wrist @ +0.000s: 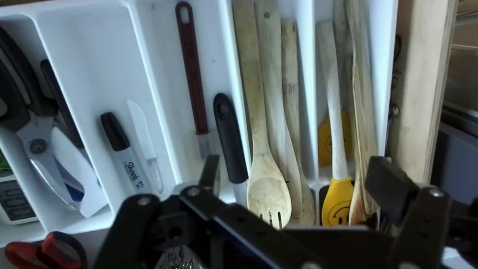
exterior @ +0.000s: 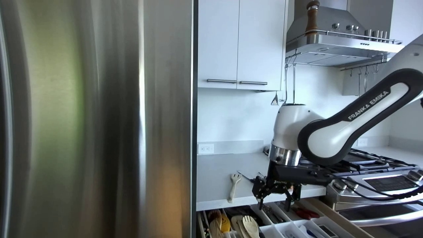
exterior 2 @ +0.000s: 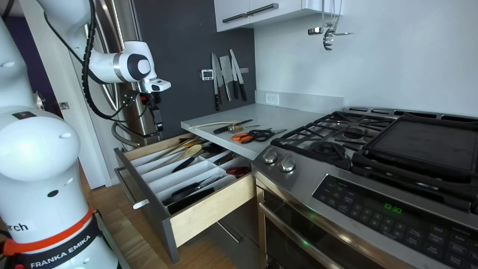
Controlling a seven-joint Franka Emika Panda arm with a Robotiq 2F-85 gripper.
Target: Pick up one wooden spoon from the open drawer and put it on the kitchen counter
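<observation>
The open drawer [exterior 2: 213,211] holds several wooden utensils in a white divided tray. In the wrist view a slotted wooden spoon [wrist: 269,186] lies beside other wooden utensils [wrist: 274,74]; it also shows in an exterior view [exterior: 251,226]. Another wooden handle with a yellow smiley head [wrist: 338,203] lies one compartment over. My gripper [exterior: 274,205] is open and empty above the drawer; its fingers stand wide apart in the wrist view [wrist: 298,179]. It also shows in an exterior view [exterior 2: 158,123]. The kitchen counter [exterior: 216,175] is behind the drawer. A wooden fork [exterior: 234,186] lies on it.
The counter also bears a knife [exterior 2: 224,129] and orange and black scissors [exterior 2: 246,137]. The stove [exterior 2: 336,149] adjoins the counter and drawer. The steel fridge [exterior: 99,119] stands on the drawer's far side. Marker [wrist: 127,160], scissors [wrist: 37,144] and black handle [wrist: 229,138] share the drawer.
</observation>
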